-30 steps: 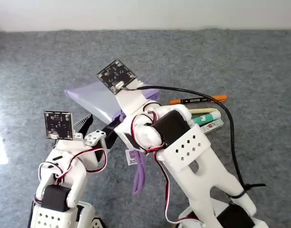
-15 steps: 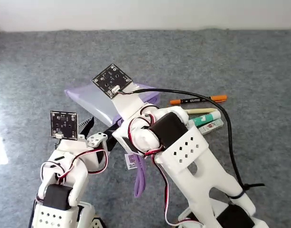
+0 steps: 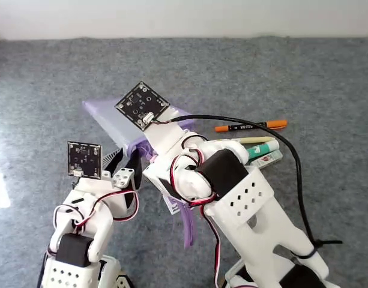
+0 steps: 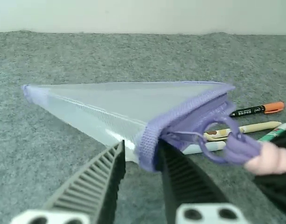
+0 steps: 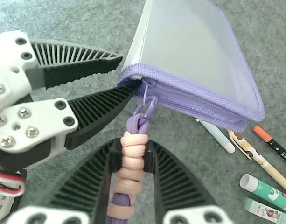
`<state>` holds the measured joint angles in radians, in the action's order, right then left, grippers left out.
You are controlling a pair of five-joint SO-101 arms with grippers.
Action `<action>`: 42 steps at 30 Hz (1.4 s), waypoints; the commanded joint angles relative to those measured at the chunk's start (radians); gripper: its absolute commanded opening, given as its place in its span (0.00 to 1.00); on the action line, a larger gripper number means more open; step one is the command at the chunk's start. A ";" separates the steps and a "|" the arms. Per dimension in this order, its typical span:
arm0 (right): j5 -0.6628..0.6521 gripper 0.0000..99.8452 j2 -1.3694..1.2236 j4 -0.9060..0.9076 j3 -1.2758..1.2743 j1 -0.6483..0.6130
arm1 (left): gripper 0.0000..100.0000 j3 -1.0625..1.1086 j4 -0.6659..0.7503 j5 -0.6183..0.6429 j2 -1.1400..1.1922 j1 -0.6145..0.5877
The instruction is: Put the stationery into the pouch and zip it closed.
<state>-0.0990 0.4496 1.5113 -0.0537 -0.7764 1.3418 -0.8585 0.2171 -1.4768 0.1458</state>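
The translucent purple-edged pouch (image 3: 110, 122) (image 4: 129, 105) (image 5: 194, 51) is tilted up off the grey carpet. My left gripper (image 4: 140, 147) (image 5: 129, 72) is closing on its near corner beside the zipper end. My right gripper (image 5: 132, 147) is shut on the pink-and-purple zipper strap (image 5: 133, 149) (image 3: 187, 225), right in front of the left gripper (image 3: 132, 163). The stationery lies on the carpet to the right of the pouch: an orange marker (image 3: 250, 126) (image 5: 273, 142), a cream pen (image 3: 256, 140) (image 5: 254, 156), a green glue stick (image 3: 262, 150) (image 5: 266, 186) and a white pen (image 5: 217, 135).
A small flat packet (image 3: 269, 159) (image 5: 268, 210) lies next to the glue stick. A black cable (image 3: 292, 162) arcs over the stationery to the right arm. Open carpet stretches to the far side and left of the pouch.
The right gripper has barely moved, keeping hold of the strap. The left arm has shifted slightly right, and the pouch has tipped and slid a little.
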 commanded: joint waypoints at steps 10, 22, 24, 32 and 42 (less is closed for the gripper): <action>-0.009 0.01 0.074 0.124 0.015 0.113 | 0.01 -0.004 0.008 -0.009 0.012 -0.002; -0.176 0.01 0.214 0.117 0.009 0.406 | 0.01 -0.070 -0.091 -0.147 0.011 -0.135; -0.176 0.01 0.214 0.104 0.009 0.412 | 0.01 -0.120 -0.183 -0.153 0.011 -0.160; -0.170 0.01 0.216 0.079 0.009 0.355 | 0.01 -0.248 -0.362 -0.149 0.009 -0.164; -0.169 0.01 0.223 0.119 0.009 0.321 | 0.17 -0.242 -0.311 -0.054 0.017 -0.092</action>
<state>-0.2677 0.6291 1.6157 -0.0522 -0.4480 1.1439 -1.2098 0.1312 -1.4737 0.0445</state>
